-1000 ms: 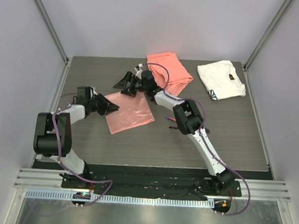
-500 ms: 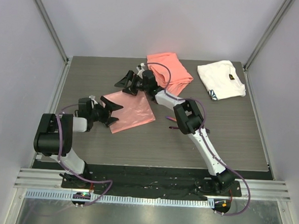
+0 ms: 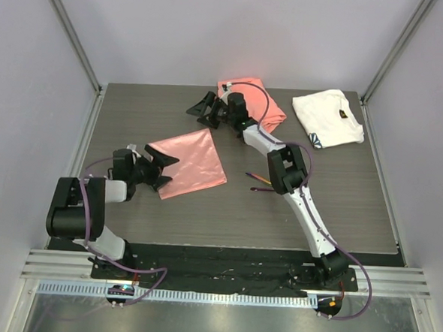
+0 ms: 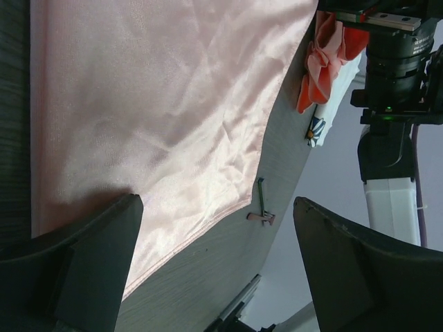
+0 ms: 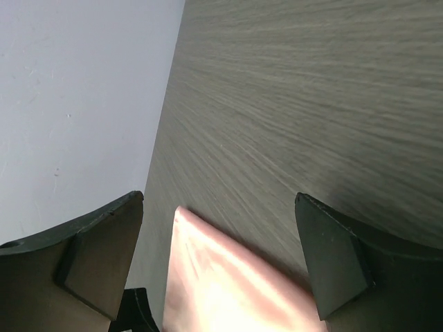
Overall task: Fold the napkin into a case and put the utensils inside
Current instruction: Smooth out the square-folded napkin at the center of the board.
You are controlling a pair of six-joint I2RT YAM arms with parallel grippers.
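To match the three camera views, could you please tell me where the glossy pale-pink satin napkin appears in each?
Top external: the glossy pale-pink satin napkin lies flat left of centre, its left edge at the open left hand.
Left wrist: it fills the upper left of the picture.
Right wrist: only one corner shows, at bottom centre.
Shared landmark: the grey wood-grain tabletop under it.

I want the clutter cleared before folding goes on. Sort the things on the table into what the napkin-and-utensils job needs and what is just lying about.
For the job:
- the napkin, lying flat, already folded into a smaller square
- the utensils, lying apart from it

Just lying about:
- the coral-orange cloth, at the far edge
- the white cloth with a dark mark
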